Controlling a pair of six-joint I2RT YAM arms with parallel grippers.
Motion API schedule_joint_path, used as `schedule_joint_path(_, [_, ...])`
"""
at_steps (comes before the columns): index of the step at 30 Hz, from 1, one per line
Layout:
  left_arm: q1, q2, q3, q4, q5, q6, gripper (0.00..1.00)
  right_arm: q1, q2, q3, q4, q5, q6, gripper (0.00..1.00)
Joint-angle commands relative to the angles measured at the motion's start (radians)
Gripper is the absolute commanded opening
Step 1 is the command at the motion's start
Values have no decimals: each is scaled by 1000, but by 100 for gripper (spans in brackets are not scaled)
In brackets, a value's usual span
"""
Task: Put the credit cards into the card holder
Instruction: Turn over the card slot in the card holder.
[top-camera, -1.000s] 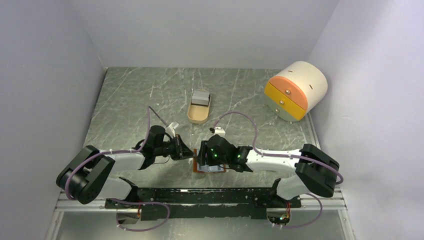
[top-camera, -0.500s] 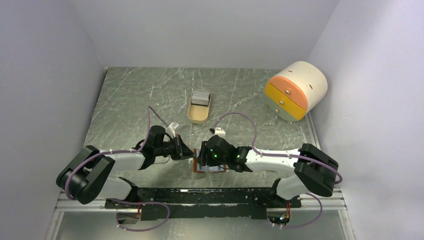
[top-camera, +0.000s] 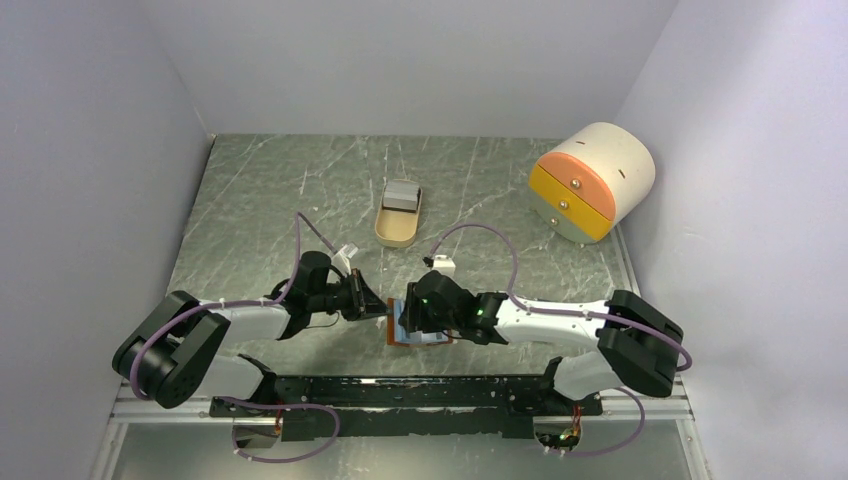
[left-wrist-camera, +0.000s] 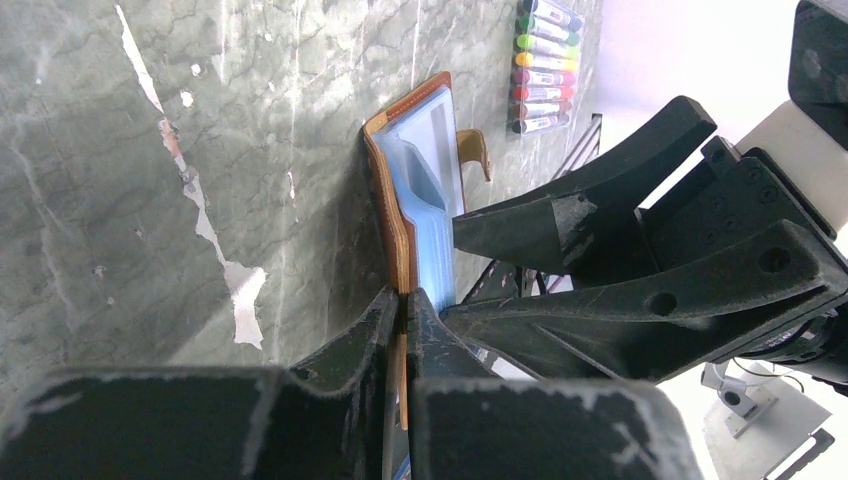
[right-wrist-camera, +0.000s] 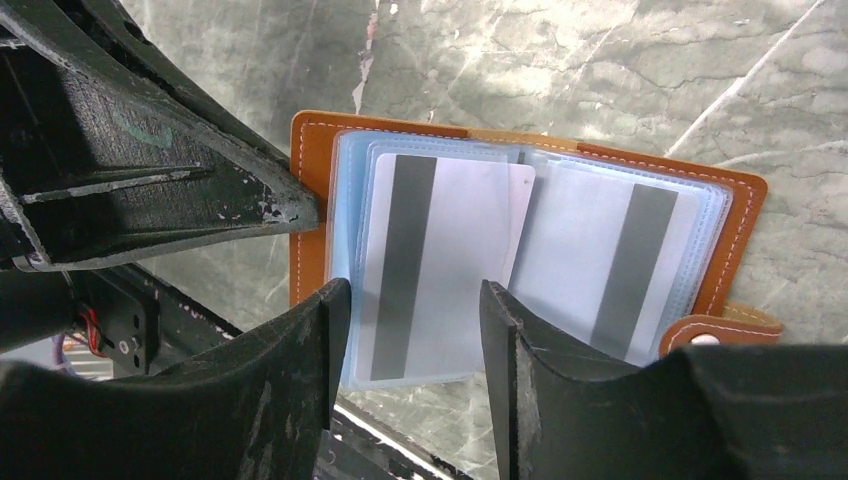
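The brown leather card holder (right-wrist-camera: 308, 200) lies open near the table's front edge, showing clear blue sleeves. My left gripper (left-wrist-camera: 405, 300) is shut on its left cover edge (left-wrist-camera: 400, 200). A grey-white credit card with a dark stripe (right-wrist-camera: 440, 260) lies on the left page, and another (right-wrist-camera: 610, 260) sits in the right sleeve. My right gripper (right-wrist-camera: 415, 300) hovers over the left card's lower end, open, one finger on each side. From above, the right gripper (top-camera: 405, 318) hides most of the card holder (top-camera: 428, 339), with the left gripper (top-camera: 383, 309) beside it.
A beige oval tray (top-camera: 400, 213) holding a grey object stands mid-table. A round cream and orange drawer box (top-camera: 592, 180) sits at the back right. A row of coloured pens (left-wrist-camera: 545, 70) lies beyond the holder. The black mounting rail (top-camera: 400, 385) runs along the front edge.
My right wrist has crept slightly to the right over the card holder. The left arm keeps its grip and has not moved.
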Motion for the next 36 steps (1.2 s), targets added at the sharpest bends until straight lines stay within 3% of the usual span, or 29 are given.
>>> schedule_joint_path(1, [-3, -8, 5, 39, 16, -1, 9, 2, -26, -16, -28, 32, -16, 54])
schedule_joint_path(6, [-4, -9, 4, 39, 17, -2, 9, 2, -45, -25, -34, 40, -23, 61])
schedule_joint_path(22, [-4, -8, 2, 42, 16, -2, 9, 1, -101, -18, -115, 79, -45, 60])
schedule_joint_path(36, [-5, 0, 2, 51, 23, -5, 9, 5, -52, 58, -200, 114, -94, 60])
